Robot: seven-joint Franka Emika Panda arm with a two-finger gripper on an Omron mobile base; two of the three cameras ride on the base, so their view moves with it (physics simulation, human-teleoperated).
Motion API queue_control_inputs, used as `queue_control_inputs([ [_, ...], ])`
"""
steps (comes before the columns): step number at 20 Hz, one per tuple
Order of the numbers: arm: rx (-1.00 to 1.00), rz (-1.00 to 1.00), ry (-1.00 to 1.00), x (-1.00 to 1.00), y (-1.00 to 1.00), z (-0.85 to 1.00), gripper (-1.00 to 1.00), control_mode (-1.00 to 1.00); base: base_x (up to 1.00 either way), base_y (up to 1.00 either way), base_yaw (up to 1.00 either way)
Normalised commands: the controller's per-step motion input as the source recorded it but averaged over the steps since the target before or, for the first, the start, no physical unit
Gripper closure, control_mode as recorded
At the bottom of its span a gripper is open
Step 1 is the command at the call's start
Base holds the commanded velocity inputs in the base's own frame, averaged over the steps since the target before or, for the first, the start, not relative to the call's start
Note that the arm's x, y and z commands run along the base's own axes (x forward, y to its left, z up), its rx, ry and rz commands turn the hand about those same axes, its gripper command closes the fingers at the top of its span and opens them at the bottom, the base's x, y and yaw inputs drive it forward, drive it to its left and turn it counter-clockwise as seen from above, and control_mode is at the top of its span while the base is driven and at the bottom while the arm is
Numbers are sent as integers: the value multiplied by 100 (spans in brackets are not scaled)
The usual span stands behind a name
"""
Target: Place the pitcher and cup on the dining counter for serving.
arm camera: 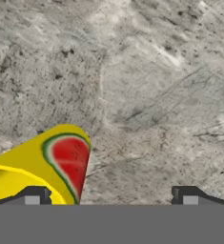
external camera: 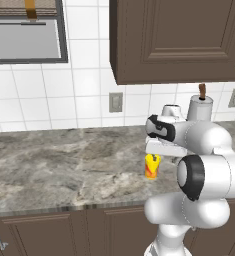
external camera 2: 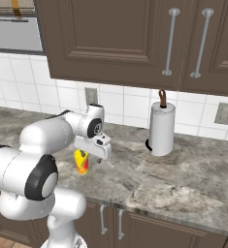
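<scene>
The small yellow tumbler with a red watermelon-slice mark, the cup [external camera: 152,166], stands upright on the grey-brown veined marble counter [external camera: 64,165] under dark brown wall cabinets [external camera 2: 115,38]. The white arm's two-finger gripper [arm camera: 108,194] hangs just above it with its jaws spread wide and nothing between them. In the hand view the cup sits at about eight o'clock, with its rim at the left finger tip [arm camera: 32,195] rather than centred between the two.

The step in hand looks like the grasp of the cup. To do it well, shift the hand toward the cup until it is centred, then descend and close gently.

A white paper-towel roll [external camera 2: 161,128] stands at two o'clock of the cup in the right base view, well apart.

No brand or writing is legible anywhere.
</scene>
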Motion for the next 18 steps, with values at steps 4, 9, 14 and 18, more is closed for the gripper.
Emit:
queue_control_inputs([
  [4,0,0,-1,2,0,-16,-100,-100,0,0,0],
  [9,0,0,-1,4,0,-14,-100,-100,0,0,0],
  [14,0,0,0,0,1,-12,-100,-100,0,0,0],
  [18,0,0,0,0,7,-27,-100,-100,0,0,0],
])
